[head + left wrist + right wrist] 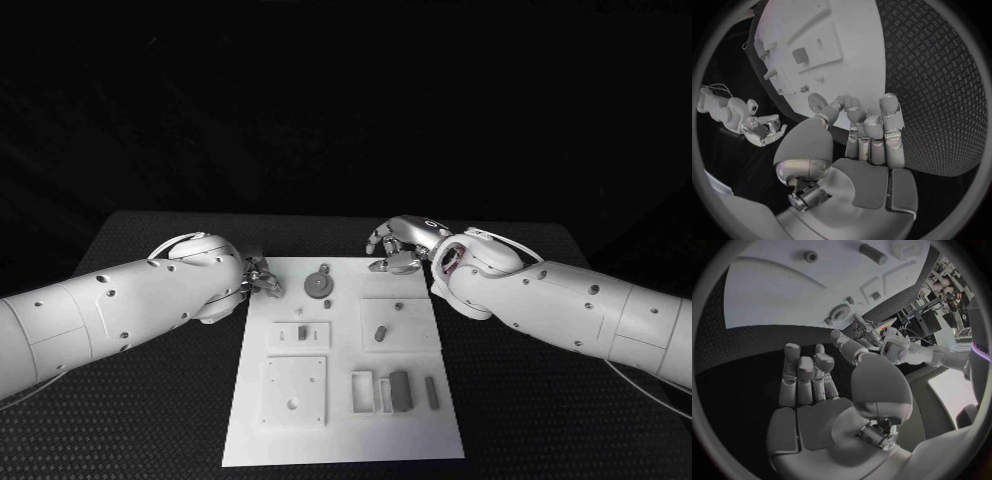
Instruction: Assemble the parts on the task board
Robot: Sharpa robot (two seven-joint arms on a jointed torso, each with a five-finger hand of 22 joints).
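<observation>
Both hands were seen empty at the far end of the task board [343, 440].

Nearest the robot, grey parts [401, 387] stood beside empty rectangular boxes on the board; farther off, a round part [319, 286] lay near its far edge. The left hand [260, 277] was found at the board's far left corner and the right hand [400, 250] just beyond its far right. Only in the wrist views were the palms disclosed: fingers apart, nothing held, left [871, 131] and right [811, 375] alike.
</observation>
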